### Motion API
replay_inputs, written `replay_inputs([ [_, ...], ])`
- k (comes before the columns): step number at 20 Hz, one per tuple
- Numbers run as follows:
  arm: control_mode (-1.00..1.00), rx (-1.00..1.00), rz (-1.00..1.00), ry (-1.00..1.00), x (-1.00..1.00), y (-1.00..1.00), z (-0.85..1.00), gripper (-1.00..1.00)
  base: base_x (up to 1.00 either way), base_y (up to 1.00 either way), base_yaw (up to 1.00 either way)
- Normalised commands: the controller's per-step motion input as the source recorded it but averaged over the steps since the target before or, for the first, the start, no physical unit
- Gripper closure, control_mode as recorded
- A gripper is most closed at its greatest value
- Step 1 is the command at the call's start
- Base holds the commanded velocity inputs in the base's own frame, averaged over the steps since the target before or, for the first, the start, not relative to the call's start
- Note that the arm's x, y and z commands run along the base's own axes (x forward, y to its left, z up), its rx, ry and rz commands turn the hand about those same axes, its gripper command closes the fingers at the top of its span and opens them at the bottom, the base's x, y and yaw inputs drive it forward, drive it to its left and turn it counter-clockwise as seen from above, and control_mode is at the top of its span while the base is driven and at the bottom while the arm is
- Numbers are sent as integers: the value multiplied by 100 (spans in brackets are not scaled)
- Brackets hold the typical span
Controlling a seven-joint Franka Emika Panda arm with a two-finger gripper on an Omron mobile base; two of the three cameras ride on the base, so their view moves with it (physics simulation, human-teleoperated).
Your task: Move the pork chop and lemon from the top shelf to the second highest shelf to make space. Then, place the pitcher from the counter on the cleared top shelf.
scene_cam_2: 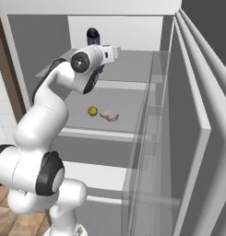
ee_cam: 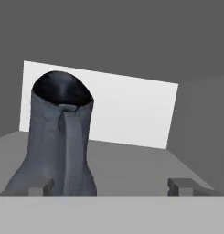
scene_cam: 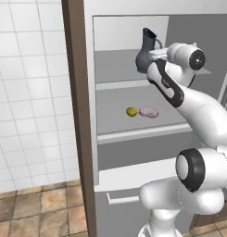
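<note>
Claw [ee_cam: 111,185] spread wide, holding nothing: two dark tips well apart low in hand view, left tip right in front of pitcher [ee_cam: 58,137] base, touching or not can't tell. From both base views the claw itself is hidden behind the wrist. One pitcher, dark blue-grey, bulbous belly, narrow neck, flared dark mouth, upright on top shelf [scene_cam: 115,69] of the fridge; belly partly covered by arm in left base view, only its mouth clear in right base view. Below, on second highest shelf [scene_cam: 129,131]: one yellow lemon [scene_cam: 131,111] just beside one pale pink pork chop [scene_cam: 148,112], apart by a sliver
</note>
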Motion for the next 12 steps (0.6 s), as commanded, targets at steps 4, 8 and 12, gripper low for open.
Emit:
replay_inputs([
  [4,-100,-5,-11,31,-100,0,0,-100,0,0,0],
  [8,-100,-9,-3,31,-100,10,-2,-100,0,0,0],
  [12,-100,-10,0,22,-92,44,-12,-100,0,0,0],
])
